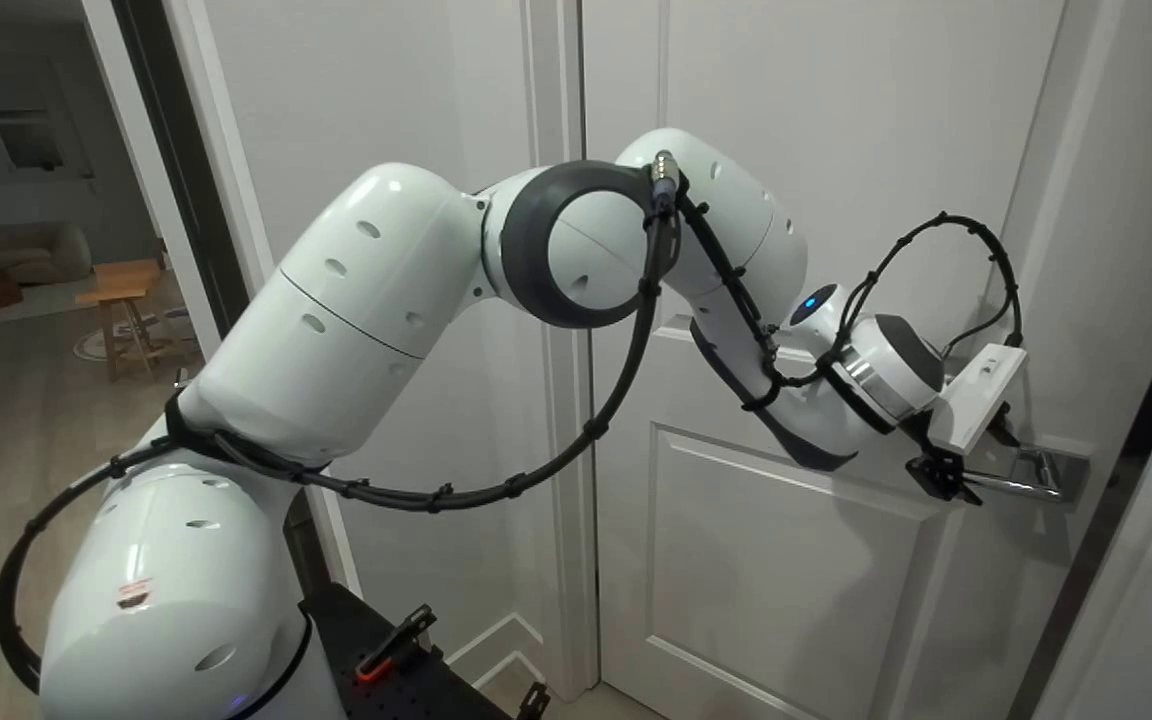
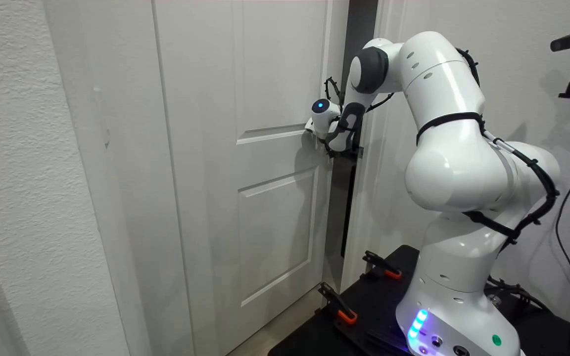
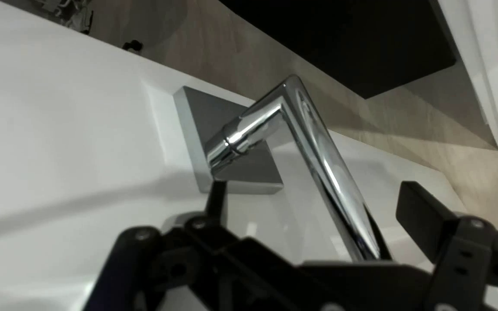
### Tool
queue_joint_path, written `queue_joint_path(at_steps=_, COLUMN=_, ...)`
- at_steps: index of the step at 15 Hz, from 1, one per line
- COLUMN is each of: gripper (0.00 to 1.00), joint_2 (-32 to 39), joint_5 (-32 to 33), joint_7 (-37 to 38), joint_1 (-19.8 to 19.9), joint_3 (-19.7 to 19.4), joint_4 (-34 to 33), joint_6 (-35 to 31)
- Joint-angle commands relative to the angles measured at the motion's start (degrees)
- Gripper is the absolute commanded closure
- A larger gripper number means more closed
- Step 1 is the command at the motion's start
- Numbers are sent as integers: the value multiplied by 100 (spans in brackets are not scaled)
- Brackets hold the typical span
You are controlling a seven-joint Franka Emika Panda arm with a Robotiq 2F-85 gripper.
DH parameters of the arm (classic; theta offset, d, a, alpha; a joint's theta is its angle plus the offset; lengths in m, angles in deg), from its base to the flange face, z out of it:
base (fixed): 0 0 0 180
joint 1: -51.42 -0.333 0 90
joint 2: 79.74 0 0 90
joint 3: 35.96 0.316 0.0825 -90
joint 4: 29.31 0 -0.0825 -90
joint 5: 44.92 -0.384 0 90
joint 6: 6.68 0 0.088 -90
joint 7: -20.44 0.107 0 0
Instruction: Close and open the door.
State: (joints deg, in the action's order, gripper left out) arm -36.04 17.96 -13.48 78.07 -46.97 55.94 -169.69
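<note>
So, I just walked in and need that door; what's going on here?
A Franka Panda arm is at the white panelled door. Its Robotiq gripper is open, with the silver lever handle lying between the jaws but not clamped. The door stands ajar, open along its handle edge. Whether it will next be shut or opened wider, I can't tell.

I class site, insp. remotely, as a home: in an exterior view I note low grey-beige sofa, sm. orange-brown wooden stool or tbl., pale wood-look flr., white raised-panel int. door w/ silver lever handle.
</note>
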Motion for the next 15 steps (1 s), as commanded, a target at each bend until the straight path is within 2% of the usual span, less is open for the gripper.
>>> queue_joint_path(at_steps=1, gripper=0, joint_2=-465, joint_5=-318, joint_7=-460, joint_1=-2, joint_3=99, joint_4=424, joint_6=96)
queue_joint_path(at_steps=6, gripper=0, joint_2=-1062, joint_5=-1208, joint_7=-1630, joint_1=-4, joint_3=389, joint_4=1007, joint_6=609)
queue_joint_path(at_steps=10, gripper=0, joint_2=-1640, joint_5=-1656, joint_7=-2167, joint_1=-292, joint_3=314, joint_4=1380, joint_6=1242)
queue_joint_path(at_steps=15, gripper=0, joint_2=-2461, joint_5=-2112, joint_7=-2710, joint_1=-613, joint_3=295, joint_4=1796, joint_6=2357)
